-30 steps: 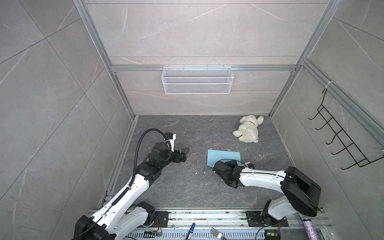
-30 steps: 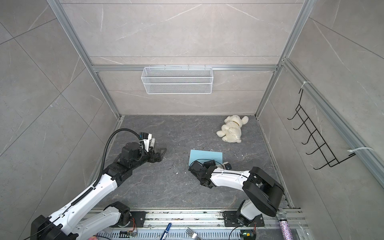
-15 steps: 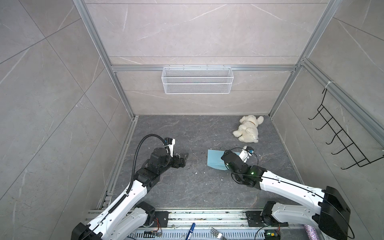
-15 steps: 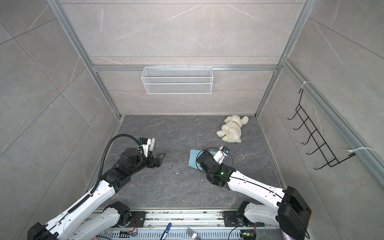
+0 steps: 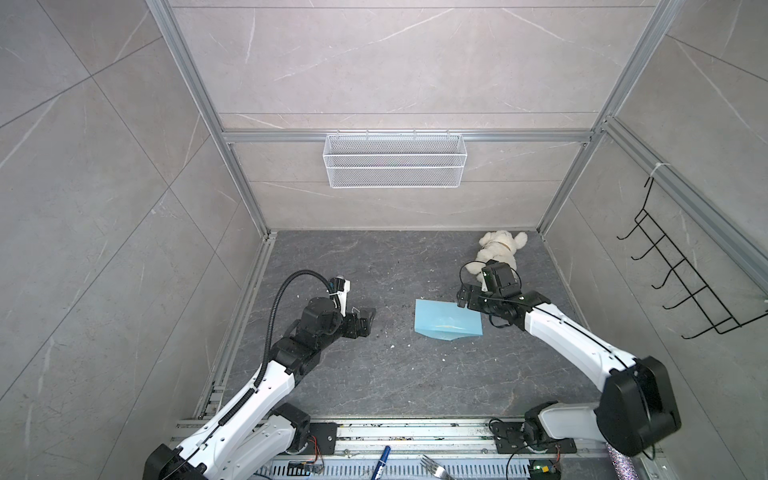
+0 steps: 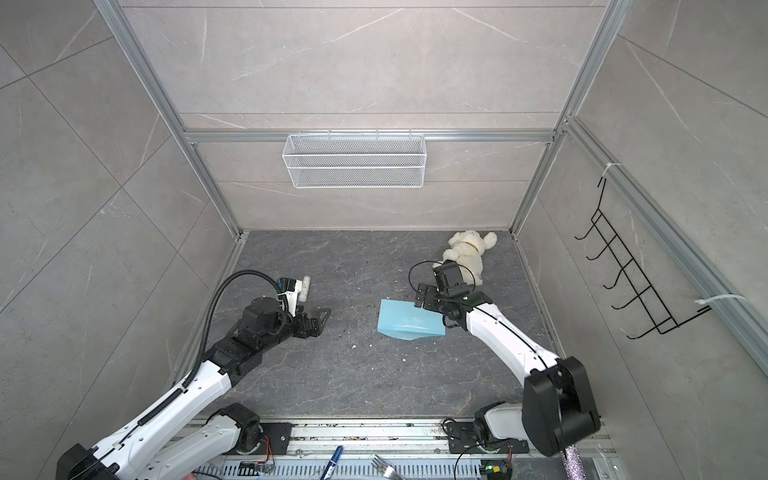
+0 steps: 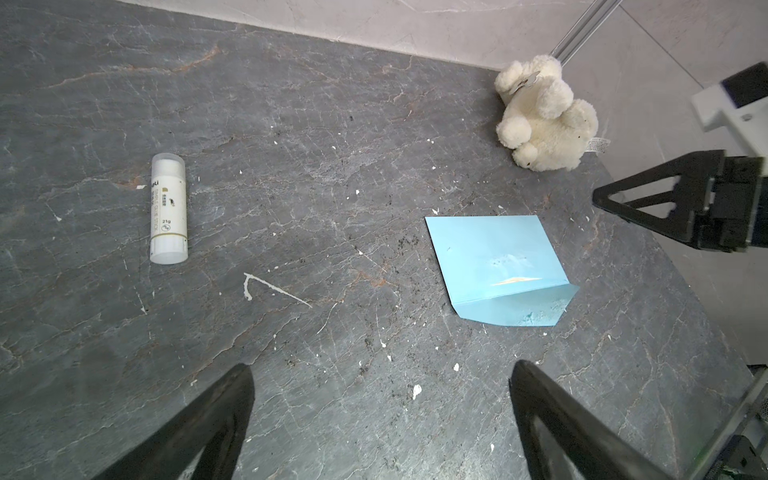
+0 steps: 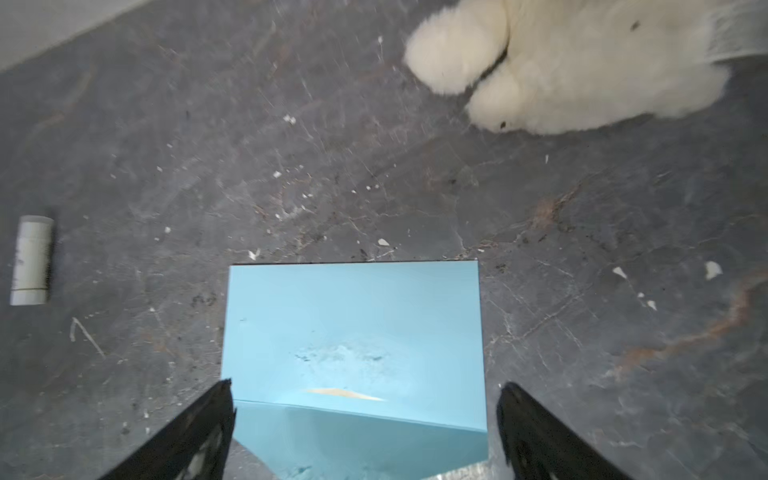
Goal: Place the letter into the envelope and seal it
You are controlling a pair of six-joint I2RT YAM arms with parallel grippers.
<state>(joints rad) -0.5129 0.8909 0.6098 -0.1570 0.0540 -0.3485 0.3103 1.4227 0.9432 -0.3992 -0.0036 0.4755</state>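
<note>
Blue envelope (image 5: 446, 322) flat w/ flap open; left gripper (image 7: 380, 368), right gripper (image 8: 365, 384) spread, empty.

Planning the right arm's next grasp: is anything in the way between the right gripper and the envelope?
Nothing visible. The right gripper hangs open over the envelope, which lies flat with its flap open. The plush toy lies beyond it and the glue stick well off to one side, neither in the path.

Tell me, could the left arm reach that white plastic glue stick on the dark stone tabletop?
Probably yes: the white glue stick lies near the open left gripper, with only bare tabletop between them.
</note>
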